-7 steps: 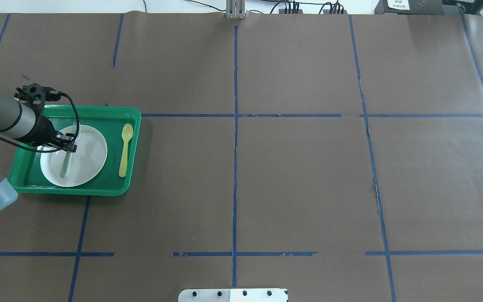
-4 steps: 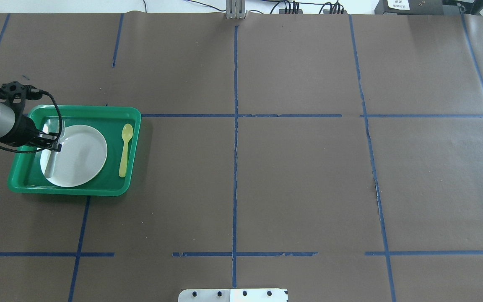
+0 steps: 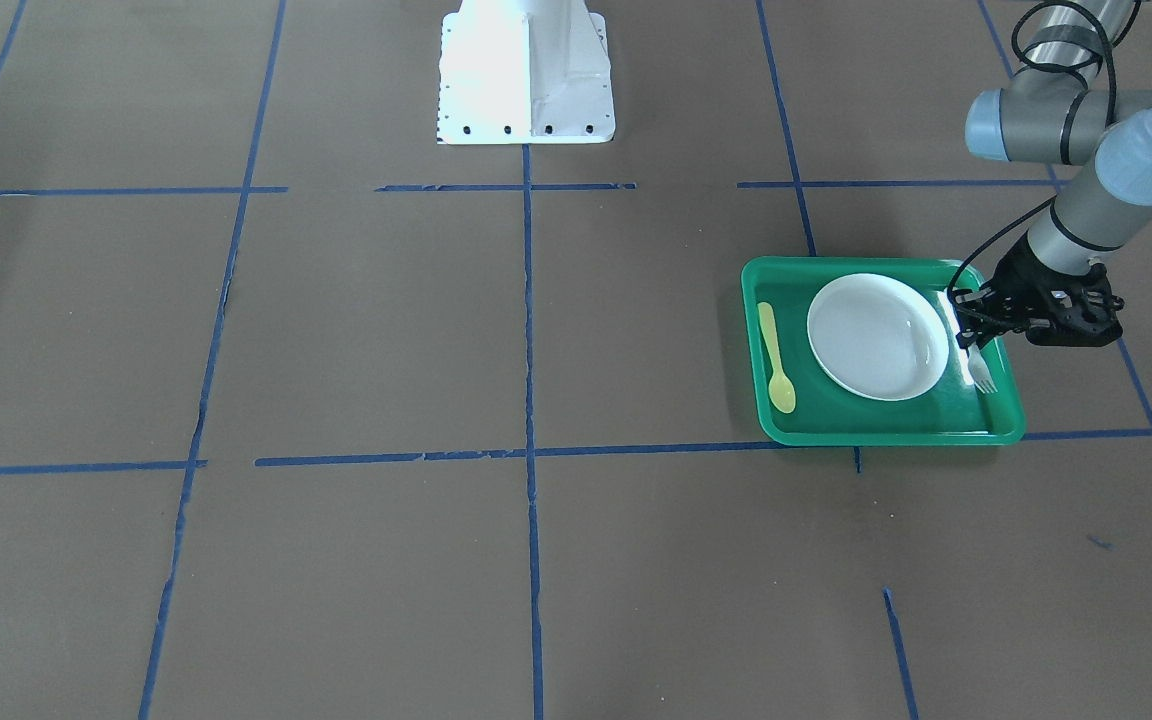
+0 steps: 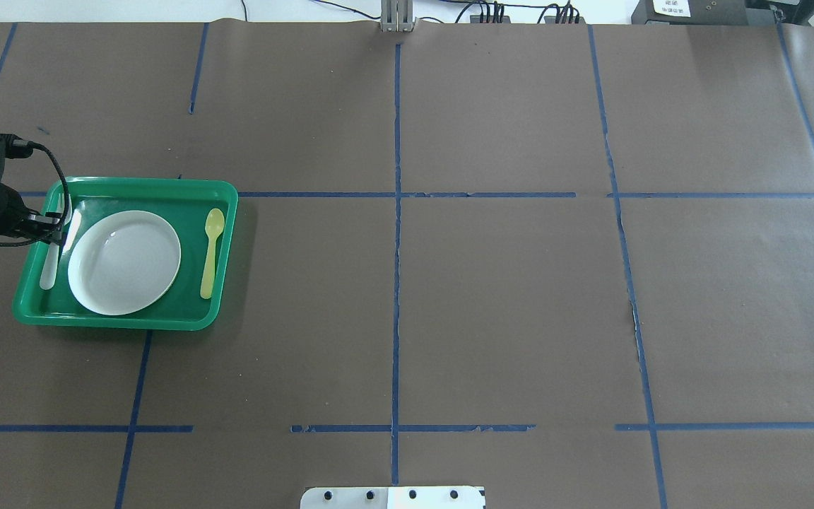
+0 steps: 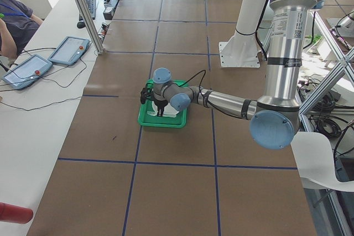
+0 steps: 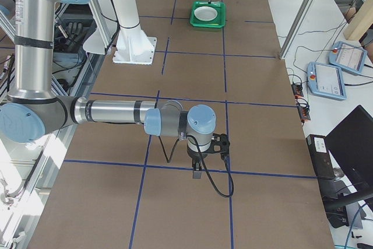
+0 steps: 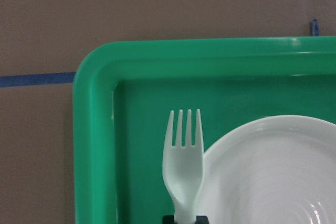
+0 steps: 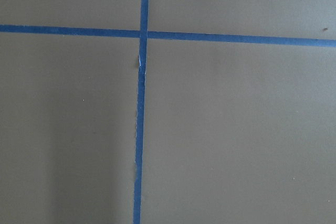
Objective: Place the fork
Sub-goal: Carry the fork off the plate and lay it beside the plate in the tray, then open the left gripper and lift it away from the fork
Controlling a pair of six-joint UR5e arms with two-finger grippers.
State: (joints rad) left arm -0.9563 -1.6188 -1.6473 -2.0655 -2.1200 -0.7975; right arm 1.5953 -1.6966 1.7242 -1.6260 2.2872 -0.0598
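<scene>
Left gripper [image 4: 52, 227] clamped on fork [image 7: 183, 169] handle. Within the last second the fork has shifted from over the plate [image 4: 124, 261] to the tray [image 4: 167, 322] strip just beside the plate, opposite the spoon [image 4: 210, 251]. Assessment: placement spot reached, release outstanding.

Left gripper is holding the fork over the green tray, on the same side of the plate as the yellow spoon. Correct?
Not quite. The left gripper does hold the fork over the green tray, but the fork is on the opposite side of the plate from the yellow spoon. The front-facing view shows it.
</scene>
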